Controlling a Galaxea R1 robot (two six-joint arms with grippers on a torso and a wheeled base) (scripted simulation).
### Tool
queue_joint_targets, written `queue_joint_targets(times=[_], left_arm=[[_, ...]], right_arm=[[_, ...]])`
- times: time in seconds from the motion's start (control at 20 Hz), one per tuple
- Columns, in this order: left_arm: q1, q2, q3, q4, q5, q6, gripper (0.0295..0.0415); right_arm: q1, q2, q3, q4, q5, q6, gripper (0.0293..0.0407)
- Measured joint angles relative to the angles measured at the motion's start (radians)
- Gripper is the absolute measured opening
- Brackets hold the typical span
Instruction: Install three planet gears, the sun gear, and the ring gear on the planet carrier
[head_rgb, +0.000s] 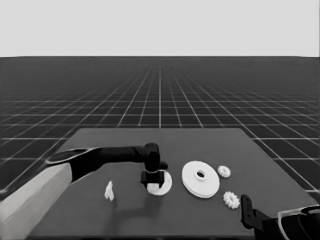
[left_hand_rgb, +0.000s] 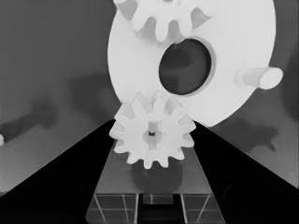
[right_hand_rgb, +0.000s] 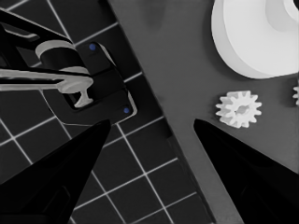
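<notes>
The smaller round part (head_rgb: 161, 184) lies flat on the tabletop (head_rgb: 165, 140), near its middle and toward the front edge. In the left wrist view this part (left_hand_rgb: 233, 56) shows a wide centre hole, 1 bare peg (left_hand_rgb: 259, 77) standing up from its face, and 1 gear (left_hand_rgb: 161, 18) already seated on it near the rim.

The left pincer (head_rgb: 152, 179) hangs straight down over the near edge of that part, its arm reaching in from the left. Its 2 fingers (left_hand_rgb: 60, 177) are spread only as wide as a second gear (left_hand_rgb: 152, 135), which sits clamped between their tips, teeth all round and a small hole at its centre. This gear overlaps the rim of the smaller round part in the wrist view; whether it touches the part cannot be told.

To the right, just beside the smaller part but apart from it, lies the larger round part (head_rgb: 200, 178), thick with a stepped rim. 2 more gears lie loose on the tabletop beyond it: 1 (head_rgb: 224, 171) just off its right rim, the other (head_rgb: 231, 199) nearer the front right corner. A thin white piece (head_rgb: 109, 191) stands to the left of the left pincer.

The right pincer (head_rgb: 246, 210) waits at the lower right corner, its fingers (right_hand_rgb: 56, 177) spread apart, gripping nothing.
</notes>
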Motion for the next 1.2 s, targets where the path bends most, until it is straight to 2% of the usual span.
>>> queue_joint_targets(times=[0.1,0.15,0.25,0.5,0.55,0.65,0.8,1.0,1.05,1.1,1.15,1.2], left_arm=[[0.000,0.000,0.000,0.001,0.000,0.000,0.0371],[0.000,0.000,0.000,0.001,0.000,0.000,0.0381],[0.000,0.000,-0.001,0.001,0.000,0.000,0.0384],[0.000,0.000,-0.001,0.001,0.000,0.000,0.0385],[-0.058,-0.012,0.052,-0.062,0.021,-0.036,0.0385],[-0.132,-0.018,0.087,-0.129,0.032,-0.062,0.0385],[-0.162,-0.019,0.096,-0.159,0.033,-0.068,0.0385],[-0.168,-0.019,0.097,-0.166,0.033,-0.069,0.0385],[-0.275,-0.285,0.463,-0.117,-0.325,0.414,0.0408],[-0.380,-0.657,0.710,-0.087,-0.543,0.913,0.0410],[-0.440,-0.884,0.857,-0.070,-0.671,1.282,0.0402],[-0.474,-1.013,0.945,-0.060,-0.746,1.499,0.0394]], right_arm=[[0.000,0.000,0.000,0.000,0.000,0.000,0.0385],[0.000,0.000,0.000,0.000,0.000,0.000,0.0385],[0.000,0.000,0.000,0.000,0.000,0.000,0.0385],[0.000,0.000,0.000,0.000,0.000,0.000,0.0385],[0.000,0.000,0.000,0.000,0.000,0.000,0.0385],[0.000,0.000,0.000,0.000,0.000,0.000,0.0385],[0.000,0.000,0.000,0.000,0.000,0.000,0.0385],[0.000,0.000,0.000,0.000,0.000,0.000,0.0385],[0.000,0.000,0.000,0.000,0.000,0.000,0.0385],[0.000,0.000,0.000,0.000,0.000,0.000,0.0385],[0.000,0.000,0.000,0.000,0.000,0.000,0.0385],[0.000,0.000,0.000,0.000,0.000,0.000,0.0385]])
